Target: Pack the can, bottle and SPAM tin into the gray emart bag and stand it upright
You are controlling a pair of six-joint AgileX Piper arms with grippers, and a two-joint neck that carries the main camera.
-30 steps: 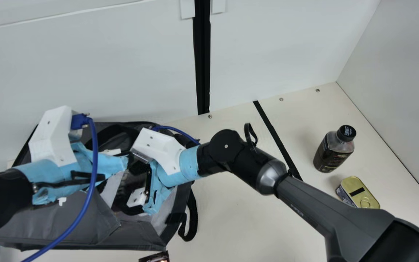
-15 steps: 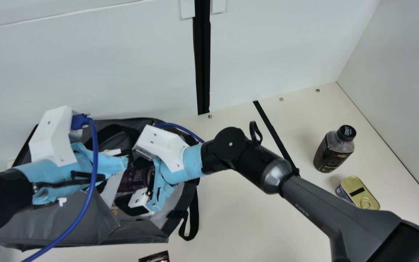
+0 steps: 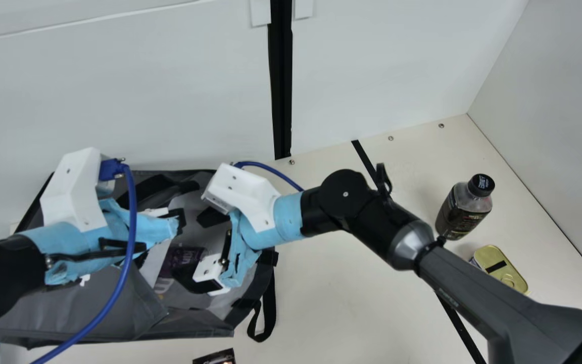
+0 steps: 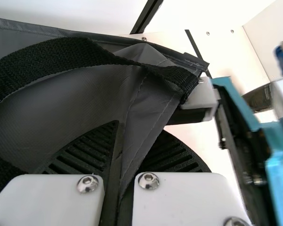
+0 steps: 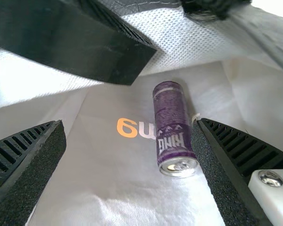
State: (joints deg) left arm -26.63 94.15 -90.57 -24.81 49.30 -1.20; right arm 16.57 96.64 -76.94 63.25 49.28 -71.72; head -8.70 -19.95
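My left gripper (image 3: 176,222) is at the mouth of the gray bag (image 3: 104,303), which lies on the table. In the left wrist view the left gripper (image 4: 124,165) is shut on a fold of the bag's fabric (image 4: 146,103). My right gripper (image 3: 197,247) is over the bag's opening; in the right wrist view the right gripper (image 5: 129,123) stands open. Past its fingers the purple can (image 5: 172,125) lies on the bag's inner wall. At the main view's right, the bottle (image 3: 463,210) stands upright and the SPAM tin (image 3: 500,265) sits near it, partly behind my right arm.
A black strap loop (image 3: 263,313) hangs from the bag's right end onto the table. A small dark packet (image 3: 215,357) is at the main view's bottom edge. White walls (image 3: 372,65) rise behind and at the right.
My right gripper has opened, let go of the can and drawn back to the right, leaving the can inside the bag. My left gripper has stayed in place.
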